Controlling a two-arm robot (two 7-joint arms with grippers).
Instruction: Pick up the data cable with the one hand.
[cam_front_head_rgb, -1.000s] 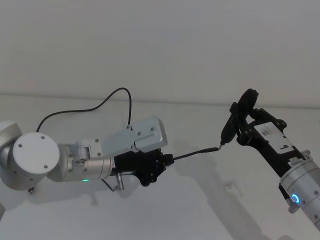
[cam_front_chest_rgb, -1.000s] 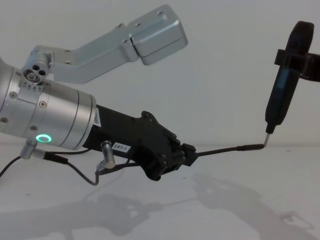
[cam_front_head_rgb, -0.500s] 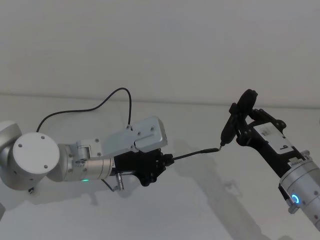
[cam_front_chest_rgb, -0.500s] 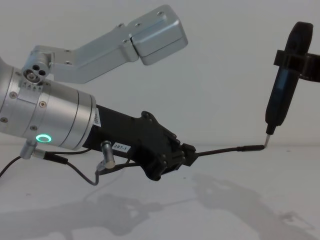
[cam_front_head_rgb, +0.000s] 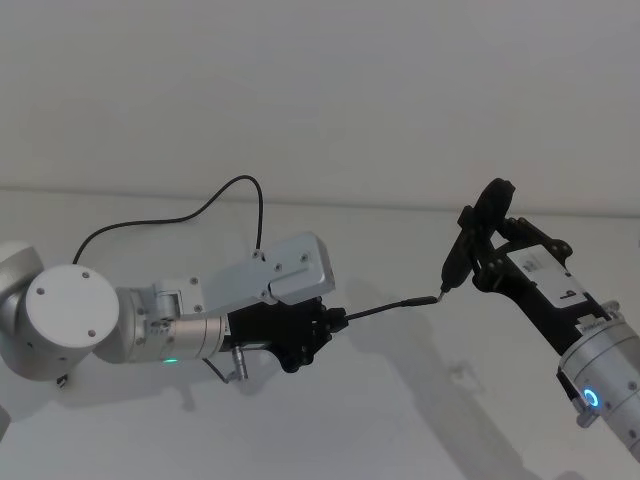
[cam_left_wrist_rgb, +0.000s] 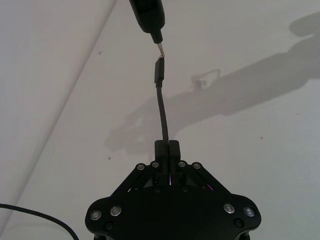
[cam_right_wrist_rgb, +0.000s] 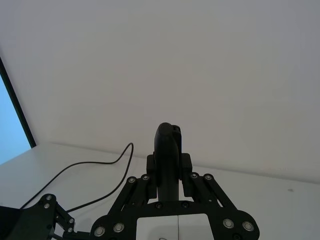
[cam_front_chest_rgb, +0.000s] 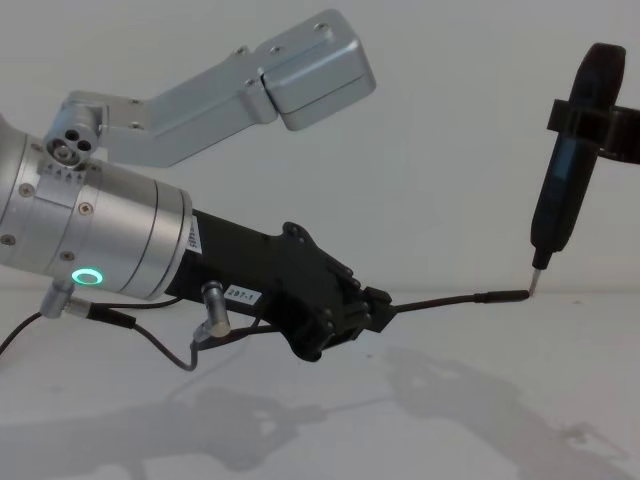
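Note:
My left gripper (cam_front_head_rgb: 335, 318) is shut on the data cable (cam_front_head_rgb: 398, 302), held above the white table. The stiff plug end sticks out to the right from between the fingers. The rest of the black cord (cam_front_head_rgb: 205, 205) loops back over the table behind the left arm. My right gripper (cam_front_head_rgb: 482, 262) is shut on a slim dark pen-shaped tool (cam_front_head_rgb: 468, 240), whose metal tip meets the plug's end. In the left wrist view the cable (cam_left_wrist_rgb: 162, 110) runs straight out of the gripper (cam_left_wrist_rgb: 166, 147) up to the tool (cam_left_wrist_rgb: 148, 15). In the chest view the plug (cam_front_chest_rgb: 460, 298) reaches the tool (cam_front_chest_rgb: 565, 190).
A short black wire with a silver plug (cam_front_chest_rgb: 213, 305) hangs under the left wrist. The white table (cam_front_head_rgb: 400, 420) meets a plain white wall behind. A dark-framed bluish panel (cam_right_wrist_rgb: 12, 115) stands at one edge of the right wrist view.

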